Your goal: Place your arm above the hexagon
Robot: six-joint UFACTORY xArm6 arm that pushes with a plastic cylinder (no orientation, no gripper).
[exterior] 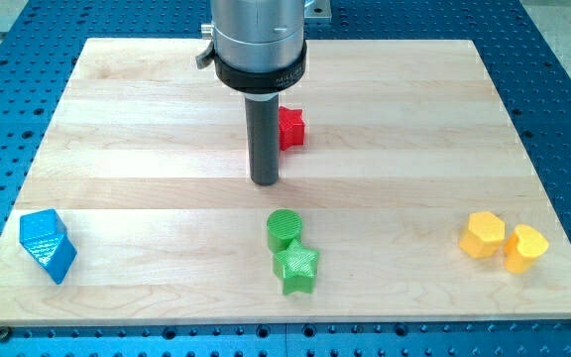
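Observation:
A yellow hexagon block [484, 236] lies near the view's right edge, low on the wooden board [147, 129]. A second yellow block [525, 248], heart-like in shape, touches it on its right. My tip [264, 182] rests on the board near the middle, far to the left of the hexagon. A red star-like block [291, 129] sits just right of the rod, partly hidden behind it. A green cylinder [285, 230] lies below my tip, with a green star [295, 268] touching it from below.
A blue block [48, 245] of irregular shape sits at the board's lower left corner. The board lies on a blue perforated table [563, 89]. The arm's grey body [258, 40] hangs over the board's top edge.

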